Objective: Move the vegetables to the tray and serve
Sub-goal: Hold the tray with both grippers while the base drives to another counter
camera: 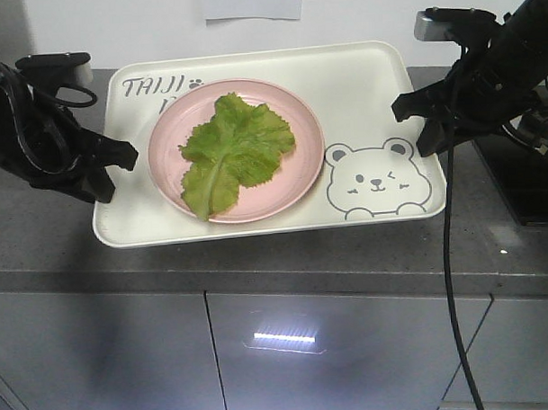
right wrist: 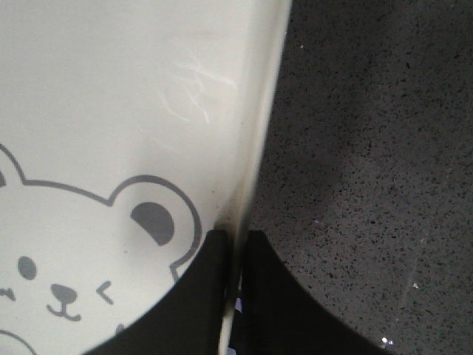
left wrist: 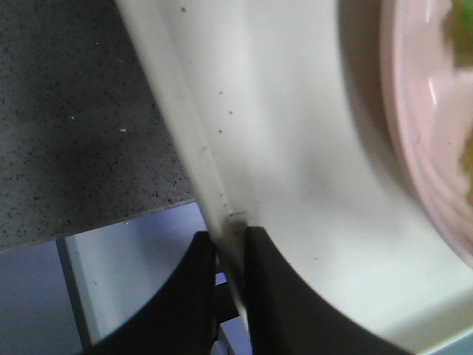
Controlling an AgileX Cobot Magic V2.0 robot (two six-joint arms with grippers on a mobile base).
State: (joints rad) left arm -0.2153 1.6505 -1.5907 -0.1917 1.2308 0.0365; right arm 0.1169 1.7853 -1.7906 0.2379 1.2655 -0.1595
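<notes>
A light green lettuce leaf (camera: 230,152) lies on a round pink plate (camera: 294,110) on the cream tray (camera: 360,94) with the bear drawing (camera: 377,181). My left gripper (camera: 120,165) is shut on the tray's left rim; the left wrist view shows its jaws (left wrist: 231,255) pinching the rim (left wrist: 192,140). My right gripper (camera: 413,119) is shut on the tray's right rim; the right wrist view shows its jaws (right wrist: 236,255) clamped on the edge (right wrist: 266,111) beside the bear's ear (right wrist: 151,220). The tray's front edge juts past the counter.
The dark speckled counter (camera: 41,240) runs under the tray, with grey cabinet doors (camera: 333,356) below its front edge. A black stand (camera: 525,178) sits at the right. A cable (camera: 449,280) hangs down from the right arm.
</notes>
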